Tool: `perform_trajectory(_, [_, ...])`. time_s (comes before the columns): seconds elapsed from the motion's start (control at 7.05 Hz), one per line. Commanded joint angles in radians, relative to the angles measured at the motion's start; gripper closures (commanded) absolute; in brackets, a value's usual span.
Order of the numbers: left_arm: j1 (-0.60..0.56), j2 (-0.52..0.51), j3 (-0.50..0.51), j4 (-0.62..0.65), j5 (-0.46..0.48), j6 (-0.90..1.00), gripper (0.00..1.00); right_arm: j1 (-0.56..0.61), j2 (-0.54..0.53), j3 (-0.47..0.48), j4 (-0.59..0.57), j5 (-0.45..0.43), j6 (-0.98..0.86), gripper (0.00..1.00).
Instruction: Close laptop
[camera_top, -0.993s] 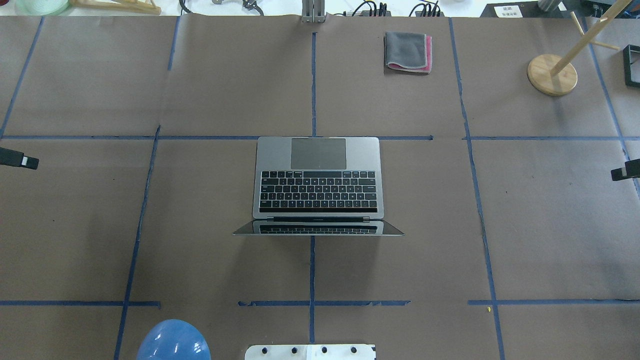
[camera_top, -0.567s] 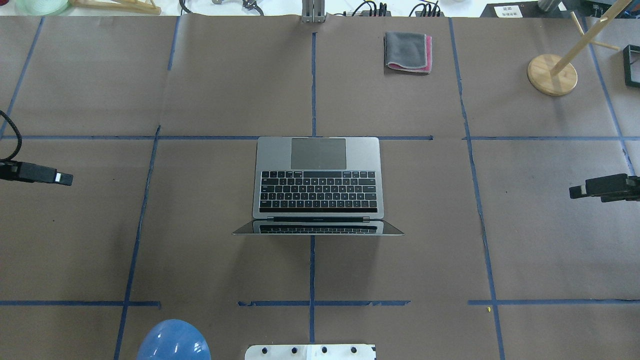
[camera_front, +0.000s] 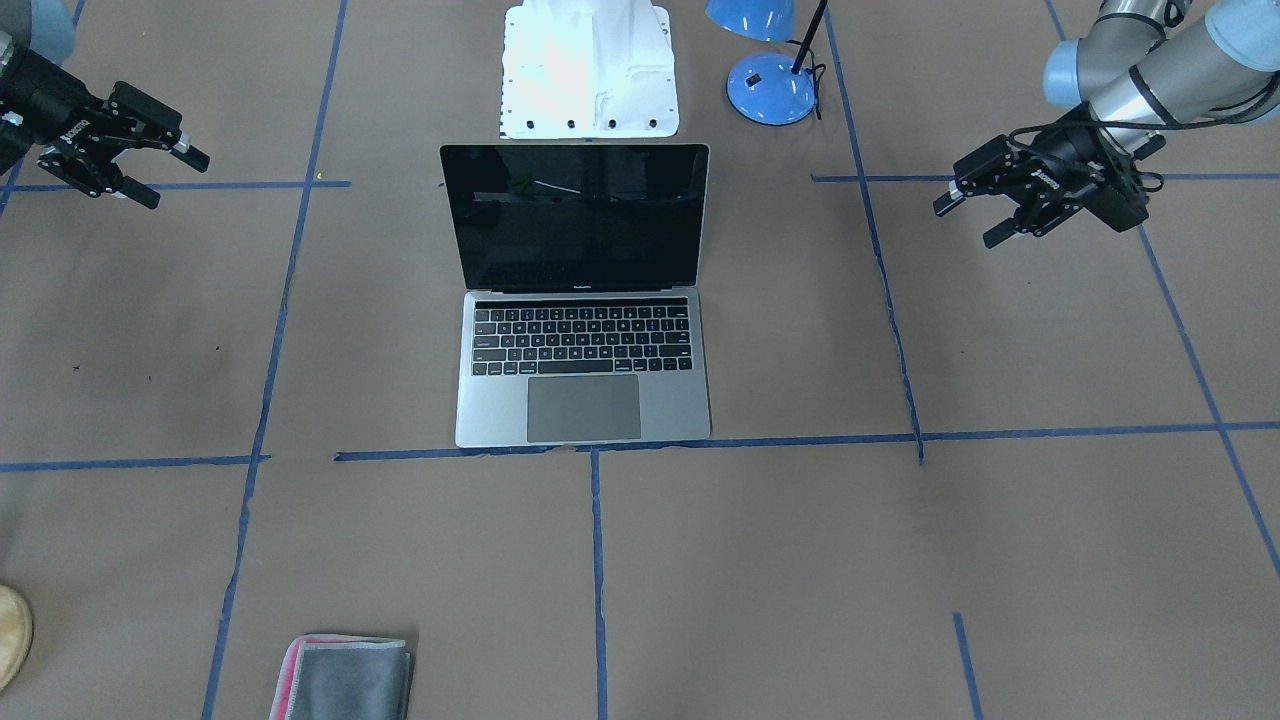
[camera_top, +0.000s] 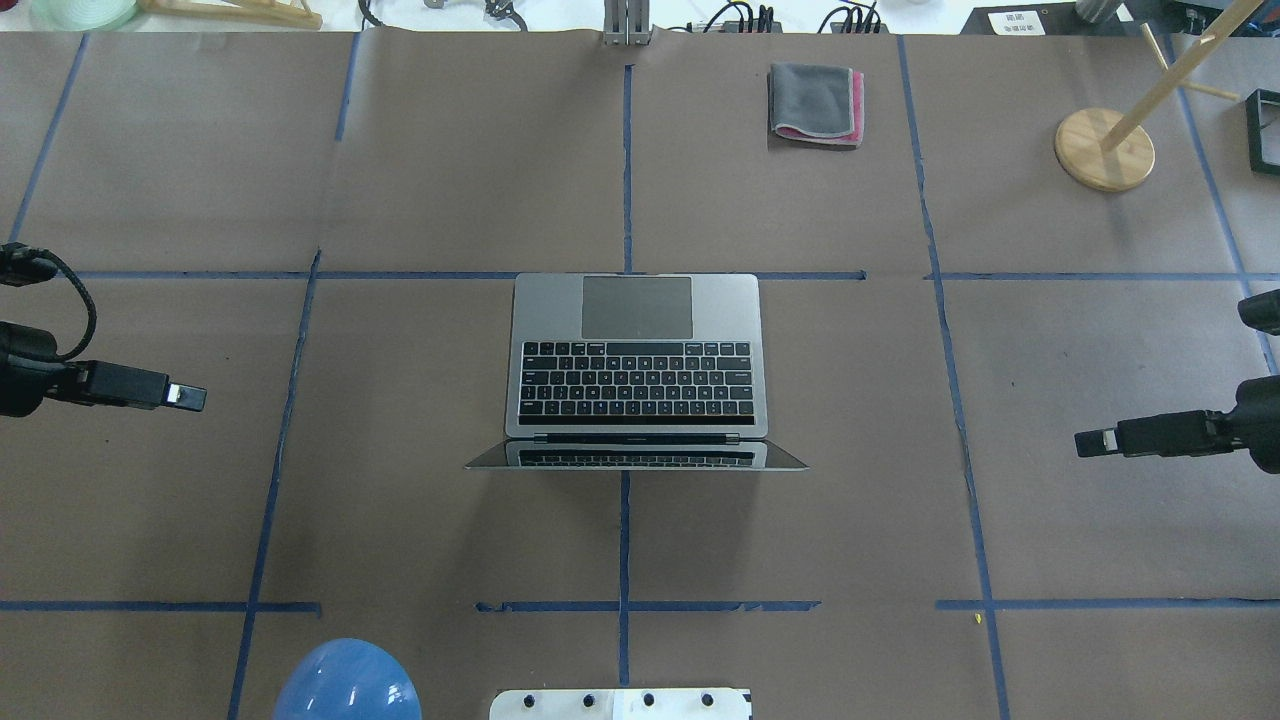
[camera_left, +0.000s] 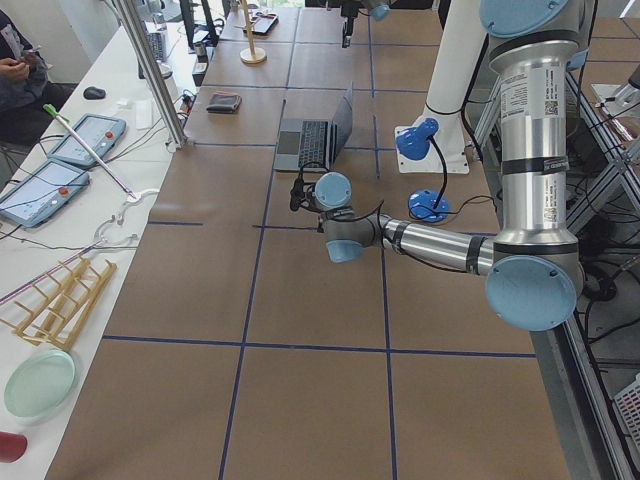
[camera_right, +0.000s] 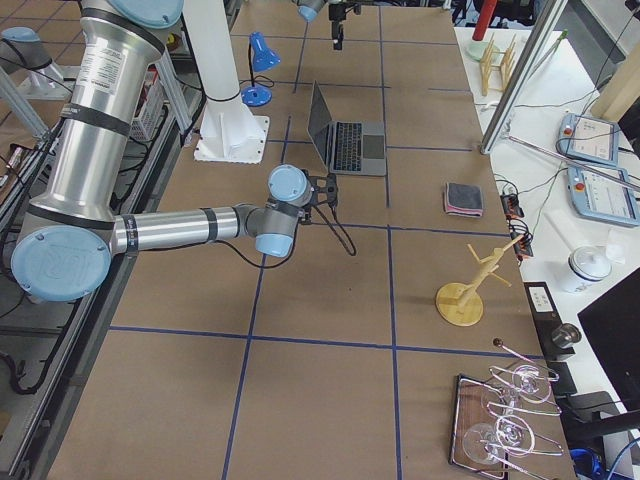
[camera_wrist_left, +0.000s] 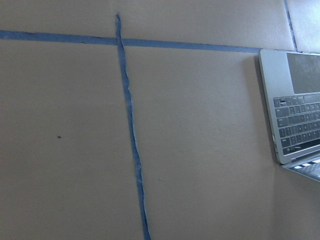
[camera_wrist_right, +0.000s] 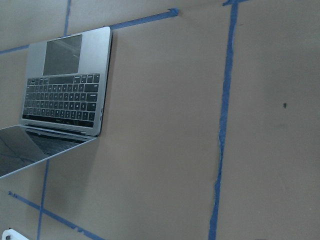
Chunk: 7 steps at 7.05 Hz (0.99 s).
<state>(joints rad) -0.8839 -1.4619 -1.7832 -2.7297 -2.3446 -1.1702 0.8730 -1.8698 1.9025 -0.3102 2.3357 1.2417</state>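
Note:
The laptop (camera_top: 636, 360) stands open at mid-table, its black screen upright and facing away from the robot's base; it also shows in the front view (camera_front: 585, 370) and in both wrist views (camera_wrist_left: 295, 110) (camera_wrist_right: 65, 95). My left gripper (camera_top: 198, 398) hovers well to the laptop's left, open and empty, as the front view (camera_front: 964, 225) shows. My right gripper (camera_top: 1084, 443) hovers well to the laptop's right, also open and empty in the front view (camera_front: 178, 181). Neither gripper touches the laptop.
A folded grey-and-pink cloth (camera_top: 815, 103) lies at the far side. A blue desk lamp (camera_front: 770, 85) stands beside the white robot base (camera_front: 588, 70), behind the screen. A wooden stand (camera_top: 1103, 148) is at the far right. Brown paper with blue tape lines covers the table.
Both grippers have moved inward from the table's side edges toward the laptop and slightly nearer the robot. The laptop has not moved and its lid stays open.

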Motion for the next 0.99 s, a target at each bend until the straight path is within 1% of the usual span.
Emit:
perform_trajectory(0.0, [0.069,-0.001,-0.047,-0.002,0.058,-0.069,0.0,-0.06,0.0,0.006,0.057,-0.06,0.063,0.03])
perform_trajectory(0.14, [0.106,-0.001,-0.056,-0.002,0.103,-0.097,0.0,-0.099,0.001,0.018,0.057,-0.122,0.097,0.04])
perform_trajectory(0.28, [0.134,-0.003,-0.068,-0.002,0.135,-0.12,0.0,-0.162,0.003,0.042,0.057,-0.207,0.138,0.04])
perform_trajectory(0.57, [0.172,-0.046,-0.067,-0.002,0.148,-0.166,0.0,-0.35,0.006,0.081,0.057,-0.425,0.182,0.04])
perform_trajectory(0.71, [0.209,-0.064,-0.067,-0.002,0.168,-0.186,0.0,-0.43,0.008,0.096,0.057,-0.509,0.182,0.03])
perform_trajectory(0.85, [0.251,-0.08,-0.067,-0.002,0.189,-0.189,0.0,-0.497,0.012,0.107,0.057,-0.554,0.179,0.02])
